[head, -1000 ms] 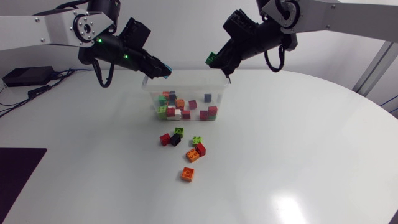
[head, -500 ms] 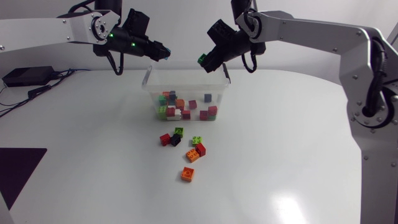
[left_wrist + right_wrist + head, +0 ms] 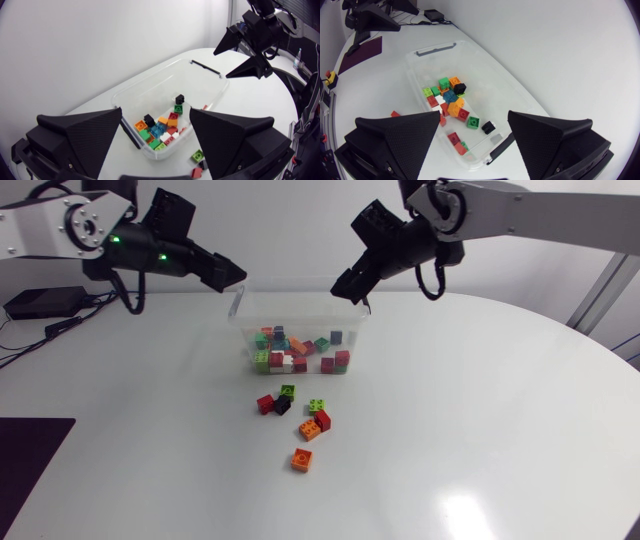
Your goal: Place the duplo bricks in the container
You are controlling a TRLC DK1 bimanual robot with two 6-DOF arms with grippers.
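Both arms have drawn back from the container [image 3: 297,294] in the last moment: the left end effector [image 3: 225,275] has slid away from the left rim, and the right end effector [image 3: 350,285] no longer carries the green brick [image 3: 322,343] seen at its tip earlier. That brick now lies among the others inside the tub.

From where I stand, both end effectors are released. Their broad black fingers are spread wide with nothing between them, and each hangs above the worktop [image 3: 480,430] just outside a short end of the container, angled down toward it.

The container is a clear rectangular tub. Its long axis runs across the worktop from one arm to the other, so a short end faces each. The bricks inside [image 3: 290,352] are heaped toward the near wall and the left arm's end, in red, green, orange, blue, black and white.

Seven loose bricks [image 3: 300,412] remain on the worktop just in front of the tub. Six of them are in a close cluster, red, black, two green, red and orange. A single orange brick [image 3: 301,460] sits studs up, a little nearer to me than the cluster.
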